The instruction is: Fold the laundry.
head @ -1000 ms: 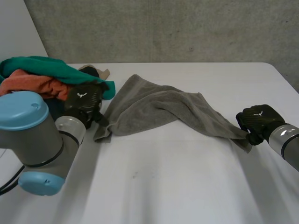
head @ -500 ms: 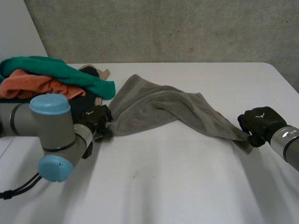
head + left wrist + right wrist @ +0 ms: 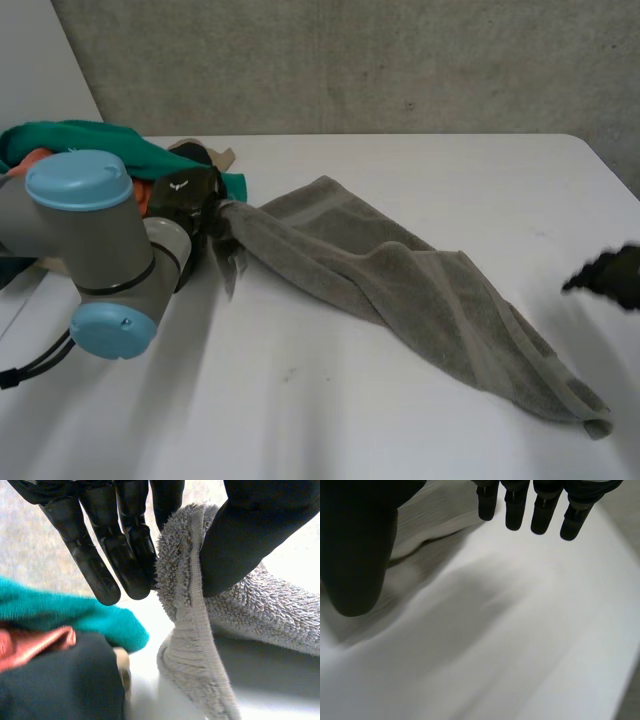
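A grey terry towel [image 3: 400, 280] is lying stretched across the middle of the white table [image 3: 420, 165], its long axis running from about ten o'clock to about four o'clock in the head view. It is bunching into long soft folds along its length, with a flat woven band showing near the hem. The four o'clock end is resting near the table's front edge. The ten o'clock end is rising slightly off the surface, where the left hand [image 3: 185, 200] is pinching it. In the left wrist view the thumb [image 3: 250, 535] is pressing the hemmed edge against the fingers [image 3: 125, 545], so that hand is gripping the towel at its corner. A small white mark is sitting on the back of that hand, too small to read. The right hand [image 3: 612, 275] is hovering at three o'clock, well apart from the towel, its fingers [image 3: 515, 510] hanging straight and apart from the thumb, holding nothing. Behind the left hand, at nine to ten o'clock, a teal cloth [image 3: 100, 135], an orange cloth [image 3: 30, 645] and a dark cloth [image 3: 60, 680] are lying heaped together.
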`<state>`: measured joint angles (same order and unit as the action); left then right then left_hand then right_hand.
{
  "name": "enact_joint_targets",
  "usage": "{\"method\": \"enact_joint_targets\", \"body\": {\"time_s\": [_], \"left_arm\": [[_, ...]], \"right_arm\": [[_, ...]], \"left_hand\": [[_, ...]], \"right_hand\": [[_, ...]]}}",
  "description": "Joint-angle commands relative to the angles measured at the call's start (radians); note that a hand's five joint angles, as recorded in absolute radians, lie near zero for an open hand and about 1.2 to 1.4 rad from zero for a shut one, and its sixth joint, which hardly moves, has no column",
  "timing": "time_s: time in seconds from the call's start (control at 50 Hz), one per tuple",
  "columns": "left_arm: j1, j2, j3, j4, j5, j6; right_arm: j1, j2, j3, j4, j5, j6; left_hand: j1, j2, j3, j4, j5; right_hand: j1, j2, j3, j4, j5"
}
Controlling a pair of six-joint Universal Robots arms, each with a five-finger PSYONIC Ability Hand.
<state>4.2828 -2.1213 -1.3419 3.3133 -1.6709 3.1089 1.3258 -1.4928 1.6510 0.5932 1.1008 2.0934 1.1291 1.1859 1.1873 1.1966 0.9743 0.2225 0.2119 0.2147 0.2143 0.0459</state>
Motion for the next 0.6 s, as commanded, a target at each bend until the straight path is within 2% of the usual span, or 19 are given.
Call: {"method": "enact_joint_targets", "body": {"time_s": [0.02, 0.04, 0.2, 0.28, 0.42, 0.46, 0.48, 0.52, 0.58, 0.6], "left_arm": [[-0.025, 0.061, 0.020, 0.008, 0.006, 0.115], [-0.034, 0.079, 0.030, 0.005, 0.017, 0.134], [-0.067, 0.199, 0.021, 0.000, 0.095, 0.163], [-0.075, 0.222, 0.018, -0.003, 0.099, 0.165], [-0.092, 0.225, 0.018, -0.004, 0.099, 0.169], [-0.090, 0.225, 0.017, -0.003, 0.099, 0.169], [-0.090, 0.225, 0.015, -0.004, 0.099, 0.169], [-0.090, 0.225, 0.007, -0.004, 0.099, 0.169], [-0.090, 0.228, 0.001, -0.004, 0.099, 0.174], [-0.090, 0.231, -0.003, -0.006, 0.099, 0.183]], "right_arm": [[0.195, 0.098, -0.215, -0.236, 0.008, 0.316], [0.276, 0.162, -0.282, -0.263, 0.016, 0.351], [0.525, 0.460, -0.545, -0.271, 0.059, 0.450], [0.598, 0.612, -0.646, -0.283, 0.063, 0.526], [0.644, 0.792, -0.750, -0.302, 0.067, 0.637], [0.653, 0.824, -0.766, -0.316, 0.074, 0.639], [0.653, 0.829, -0.770, -0.326, 0.086, 0.640], [0.653, 0.816, -0.774, -0.372, 0.146, 0.651], [0.656, 0.760, -0.746, -0.433, 0.221, 0.655], [0.652, 0.688, -0.700, -0.472, 0.256, 0.643]], "left_hand": [[0.267, 0.210, 0.209, 0.200, 0.247], [0.267, 0.210, 0.209, 0.200, 0.247], [0.267, 0.210, 0.209, 0.200, 0.247], [0.267, 0.210, 0.209, 0.200, 0.247], [0.267, 0.210, 0.209, 0.200, 0.247], [0.267, 0.210, 0.209, 0.200, 0.247], [0.267, 0.210, 0.209, 0.200, 0.247], [0.267, 0.210, 0.209, 0.200, 0.247], [0.267, 0.210, 0.209, 0.200, 0.247], [0.267, 0.210, 0.209, 0.200, 0.247]], "right_hand": [[-0.048, -0.037, -0.040, -0.040, -0.046], [-0.048, -0.037, -0.040, -0.040, -0.046], [-0.048, -0.037, -0.040, -0.040, -0.046], [-0.035, -0.024, -0.027, -0.027, -0.033], [0.164, 0.175, 0.172, 0.173, 0.166], [0.387, 0.398, 0.395, 0.395, 0.389], [0.591, 0.602, 0.599, 0.600, 0.593], [1.171, 1.182, 1.179, 1.179, 1.173], [1.174, 1.184, 1.182, 1.182, 1.176], [1.174, 1.184, 1.182, 1.182, 1.176]]}}
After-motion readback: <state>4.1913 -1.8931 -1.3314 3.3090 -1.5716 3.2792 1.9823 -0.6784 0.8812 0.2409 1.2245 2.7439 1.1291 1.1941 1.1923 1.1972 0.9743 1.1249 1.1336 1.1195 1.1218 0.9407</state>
